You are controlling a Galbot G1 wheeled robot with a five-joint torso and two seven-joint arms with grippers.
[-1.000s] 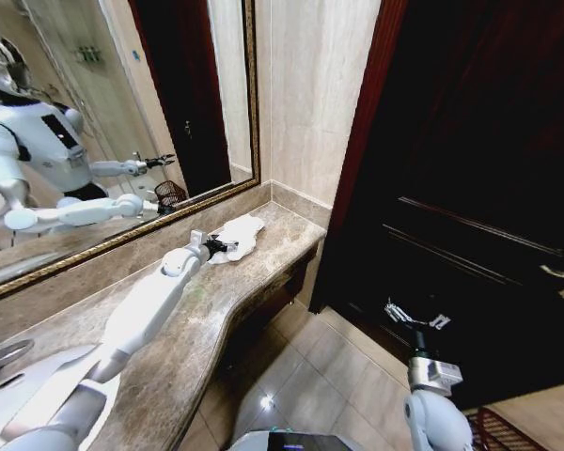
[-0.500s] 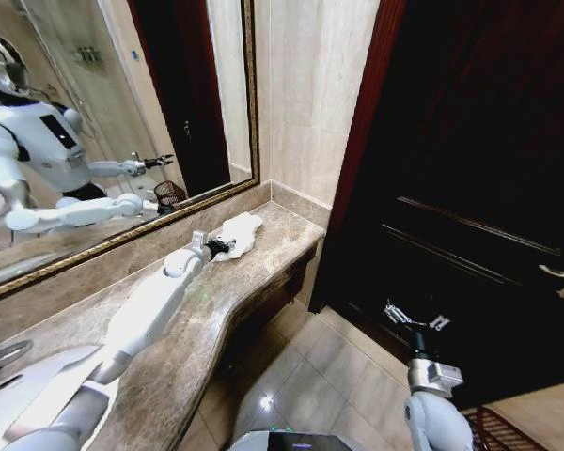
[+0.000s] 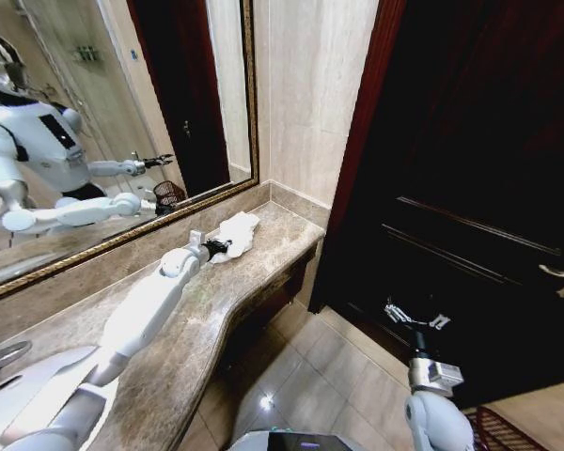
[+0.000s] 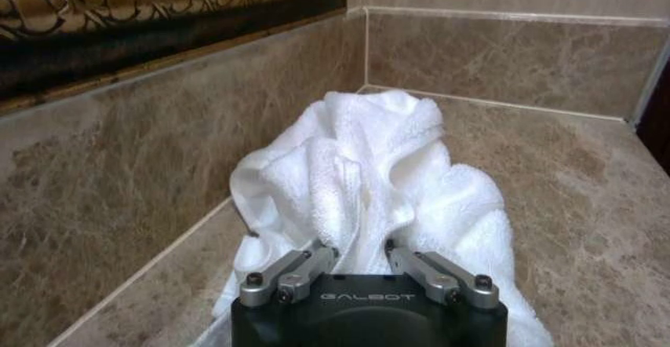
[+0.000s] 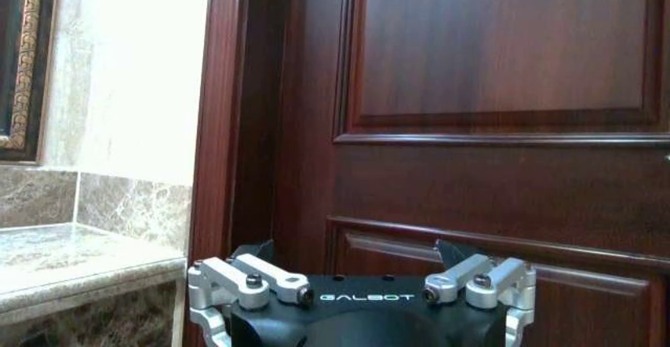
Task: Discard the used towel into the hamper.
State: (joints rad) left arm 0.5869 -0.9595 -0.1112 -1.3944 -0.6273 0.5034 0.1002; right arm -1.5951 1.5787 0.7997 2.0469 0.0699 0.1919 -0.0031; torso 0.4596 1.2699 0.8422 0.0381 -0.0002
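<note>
The used towel (image 3: 239, 228) is a crumpled white heap at the far end of the marble counter, by the corner under the mirror. My left arm reaches along the counter, and my left gripper (image 3: 215, 248) is at the towel's near edge. In the left wrist view the left gripper (image 4: 362, 250) has its fingers drawn in on a raised fold of the towel (image 4: 366, 166). My right gripper (image 3: 415, 318) hangs open in front of the dark door, above the floor; the right wrist view shows my right gripper (image 5: 354, 251) holding nothing. The hamper (image 3: 496, 425) peeks in on the floor by my right arm.
The counter (image 3: 263, 272) ends at a tiled wall, with a gilt-framed mirror (image 3: 122, 113) behind it. A dark wooden door (image 3: 470, 169) stands to the right, above a tiled floor (image 3: 310, 366). A white basin (image 3: 19, 385) sits at the counter's near left.
The left gripper stays at the towel's near edge and the right arm has not moved. The left gripper has closed on the towel, and the whole head picture has shifted very slightly.
</note>
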